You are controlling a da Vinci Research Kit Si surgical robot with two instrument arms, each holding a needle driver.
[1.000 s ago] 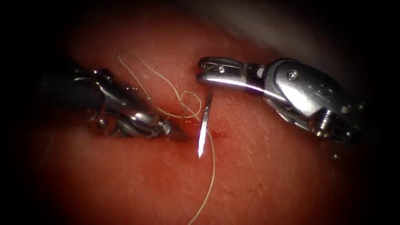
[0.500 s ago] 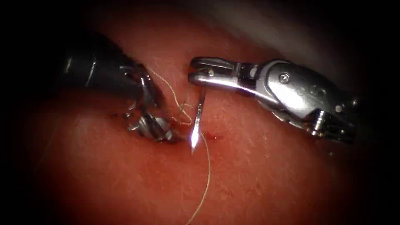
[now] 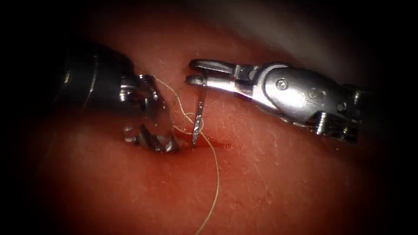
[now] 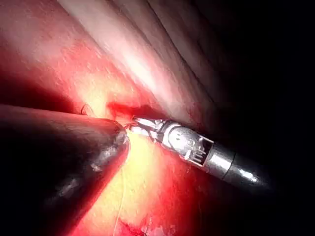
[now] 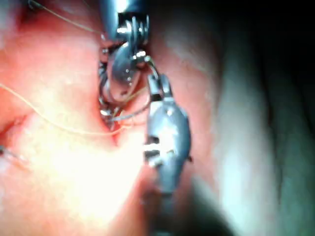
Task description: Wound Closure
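Observation:
My right tool [image 3: 196, 73] comes in from the right with its jaws shut on the curved needle [image 3: 199, 111] near its rear end. The needle hangs steeply down, and its tip meets the tissue [image 3: 270, 182] at the cut [image 3: 220, 146]; I cannot tell how deep it sits. My left tool [image 3: 154, 142] points down onto the tissue just left of the needle tip. Pale thread [image 3: 216, 174] curls between the two tools, crosses the needle and trails off toward the near edge. In the right wrist view the right tool [image 5: 156, 86] sits beside the left tool [image 5: 120, 69], with thread [image 5: 54, 125] across the tissue.
Red fluid [image 3: 226, 145] wets the cut right of the needle tip. In the left wrist view the right tool [image 4: 140, 124] reaches the red cut [image 4: 123, 107], beside the dark left shaft [image 4: 64, 157]. A pale fold of tissue [image 3: 278, 30] rises behind.
My right tool has moved left and carried the needle tip up and left to the cut. The left tool swung from lying flat to pointing down. The thread loop has shrunk.

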